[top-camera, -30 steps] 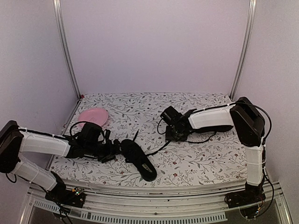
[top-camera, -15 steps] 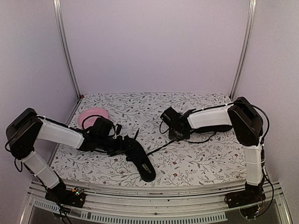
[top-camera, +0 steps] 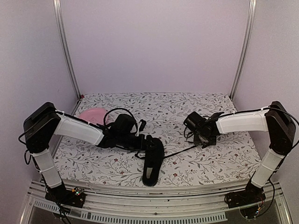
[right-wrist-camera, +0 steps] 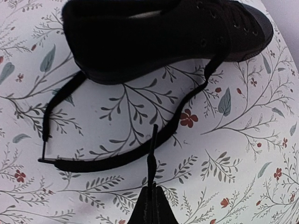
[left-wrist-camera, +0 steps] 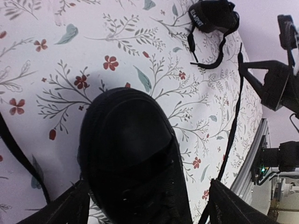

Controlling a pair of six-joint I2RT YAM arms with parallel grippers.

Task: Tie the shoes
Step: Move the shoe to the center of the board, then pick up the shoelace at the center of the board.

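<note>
right wrist view has the low, slim, all-black flat shoe (right-wrist-camera: pixel 154 32) lying across the frame, well ahead of the jaws, on the white floral-print table cover (right-wrist-camera: pixel 243 154); only this one shoe is in sight. it looks light and soft-sided, so i judge it will slide or swing on the cloth when its long thin black lace (right-wrist-camera: pixel 117 161) is pulled. the sole edge and heel look like the firm places to steady it. the lace is limp and narrow, likely to slip unless pinched flat near its end.

the right gripper (right-wrist-camera: pixel 152 204) is pinched fully closed on a lace of the other shoe, the one at the left gripper; its short free end leaves the tips straight ahead. the left gripper (left-wrist-camera: pixel 147 205) is spread wide, with the shoe's rounded toe between its fingers (left-wrist-camera: pixel 70 207) and reaching out past them; whether either one presses the sides i cannot tell. from above, the left arm stretches low and far across the cover, wrist over the shoe. the right arm folds inward, wrist low, and the lace runs near-straight from its jaws to the shoe.
</note>
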